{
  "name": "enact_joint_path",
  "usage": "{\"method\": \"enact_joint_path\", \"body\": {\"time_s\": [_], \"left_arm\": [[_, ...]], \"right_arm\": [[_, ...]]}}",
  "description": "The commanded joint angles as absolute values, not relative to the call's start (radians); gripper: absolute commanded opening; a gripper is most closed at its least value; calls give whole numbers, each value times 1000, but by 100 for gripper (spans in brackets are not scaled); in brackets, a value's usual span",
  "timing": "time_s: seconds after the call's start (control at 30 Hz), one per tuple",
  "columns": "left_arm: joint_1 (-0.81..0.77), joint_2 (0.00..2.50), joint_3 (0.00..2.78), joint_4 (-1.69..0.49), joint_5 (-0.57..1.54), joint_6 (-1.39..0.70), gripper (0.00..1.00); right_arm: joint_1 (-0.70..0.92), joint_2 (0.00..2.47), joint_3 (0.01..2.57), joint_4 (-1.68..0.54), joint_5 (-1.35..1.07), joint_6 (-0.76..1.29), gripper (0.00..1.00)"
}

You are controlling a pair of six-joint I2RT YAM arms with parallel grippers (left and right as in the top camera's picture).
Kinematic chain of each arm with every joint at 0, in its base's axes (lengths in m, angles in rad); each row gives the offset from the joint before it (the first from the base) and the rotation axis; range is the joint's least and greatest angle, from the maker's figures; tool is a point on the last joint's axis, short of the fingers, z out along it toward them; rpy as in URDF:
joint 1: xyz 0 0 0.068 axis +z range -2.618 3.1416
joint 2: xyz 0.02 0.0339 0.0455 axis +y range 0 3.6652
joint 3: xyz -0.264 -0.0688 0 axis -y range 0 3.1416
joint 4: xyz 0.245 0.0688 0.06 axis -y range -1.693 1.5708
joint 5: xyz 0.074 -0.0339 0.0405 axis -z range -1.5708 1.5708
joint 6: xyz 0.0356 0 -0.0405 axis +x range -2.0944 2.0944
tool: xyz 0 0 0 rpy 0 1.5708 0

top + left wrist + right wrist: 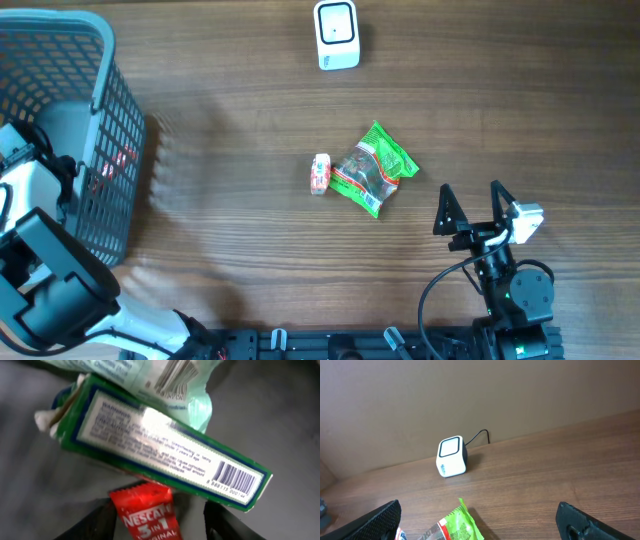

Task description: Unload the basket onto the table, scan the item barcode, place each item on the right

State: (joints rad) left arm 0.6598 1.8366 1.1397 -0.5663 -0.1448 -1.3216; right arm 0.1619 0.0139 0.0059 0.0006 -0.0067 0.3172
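Down in the left basket, the left claw stands half-open astride a red Nescafé sachet, not pinching it, beside a green box. The right claw gapes wide and empty, near right; the scanner sits far.

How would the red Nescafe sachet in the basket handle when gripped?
The Nescafe sachet looks thin, with a crimped edge: probably light and floppy, sagging if pinched at one end. Its glossy wrap may slip. The green box by its top could shift.
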Motion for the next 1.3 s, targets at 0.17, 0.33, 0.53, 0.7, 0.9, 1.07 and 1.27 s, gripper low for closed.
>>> {"method": "enact_joint_path", "body": {"time_s": [0.17,0.33,0.53,0.7,0.9,1.07,1.27], "left_arm": [[666,1957,1071,-659,-89,-1264,4],[680,1814,1154,-789,-88,-1182,4],[683,1568,1184,-826,-88,-1156,4],[683,1372,1184,-812,-91,-1155,4],[683,1364,1184,-796,-91,-1016,63],[683,1504,1184,-627,-85,-572,4],[665,1662,1184,-469,223,-88,63]], "right_arm": [[159,11,5,7,1,318,100],[159,11,5,6,1,318,100],[159,11,5,6,1,318,100],[159,11,5,7,1,318,100],[159,11,5,7,1,318,100],[159,11,5,6,1,317,100],[159,11,5,7,1,317,100]]}}
